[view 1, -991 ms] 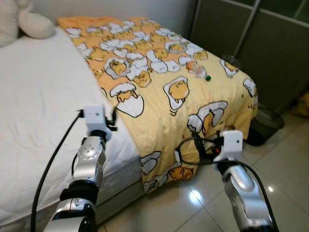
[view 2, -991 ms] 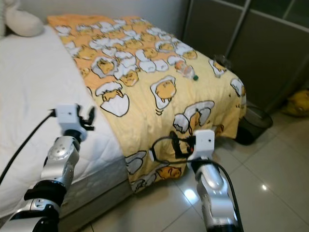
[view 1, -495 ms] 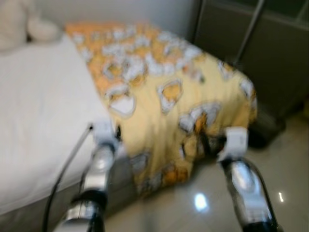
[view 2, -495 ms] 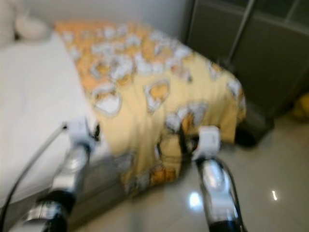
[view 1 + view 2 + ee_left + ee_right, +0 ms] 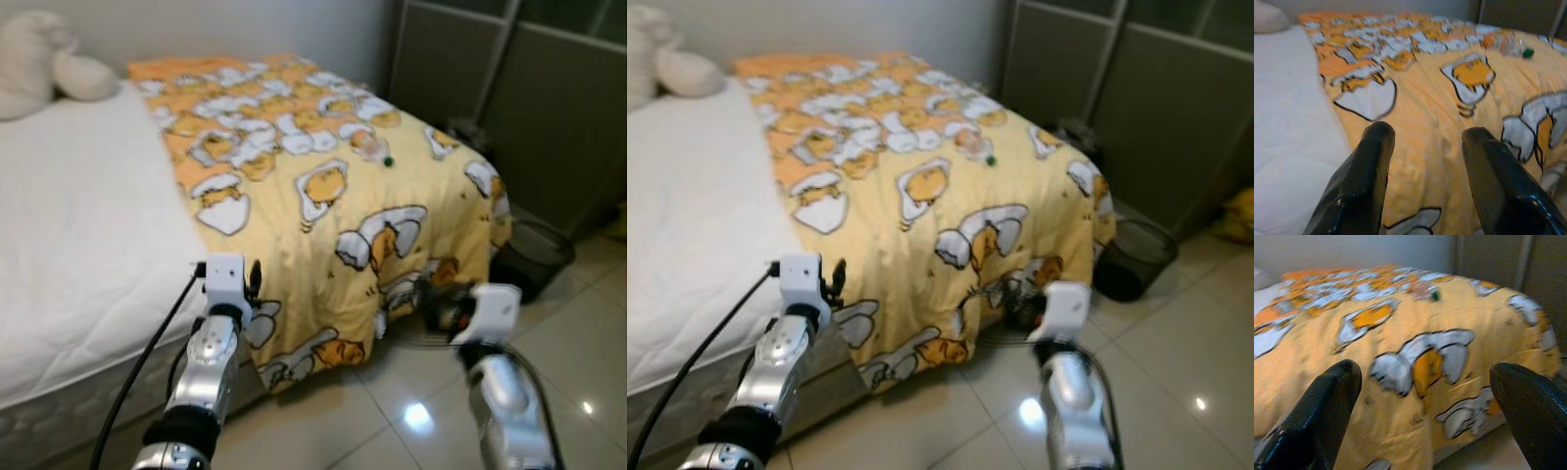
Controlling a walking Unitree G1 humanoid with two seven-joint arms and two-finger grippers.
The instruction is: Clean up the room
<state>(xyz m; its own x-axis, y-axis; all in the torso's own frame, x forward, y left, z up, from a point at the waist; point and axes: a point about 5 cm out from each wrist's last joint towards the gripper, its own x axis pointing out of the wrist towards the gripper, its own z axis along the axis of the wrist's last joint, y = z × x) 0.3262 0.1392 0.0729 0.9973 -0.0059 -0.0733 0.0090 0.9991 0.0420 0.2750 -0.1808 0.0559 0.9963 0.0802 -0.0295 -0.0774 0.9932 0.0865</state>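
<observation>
Bottle (image 5: 371,149), clear plastic with a green cap, lies on its side on the far right part of the bed (image 5: 78,225), resting on the yellow blanket (image 5: 333,206) printed with egg-yolk cartoon figures. That blanket covers the right half of the bed and hangs over its near and right edges toward the glossy tiled floor (image 5: 392,411); the left half shows a bare white sheet. A pale plush toy (image 5: 44,73) sits at the far left corner of the bed against the wall. To the right of the bed, on the floor, stands a dark mesh wastebasket (image 5: 534,257), close to the dark panelled sliding doors (image 5: 529,108) behind it. The left pincer (image 5: 1425,161) is raised in front of the near edge of the bed, where sheet and blanket meet, its two black fingers (image 5: 1364,181) apart with nothing between them, pointing across the blanket toward the bottle, which is well away from it. The right pincer (image 5: 1422,411) is held low off the near right corner of the bed, its fingers spread wide and empty, facing the hanging side of the blanket. A black cable (image 5: 137,372) runs along the left arm.
</observation>
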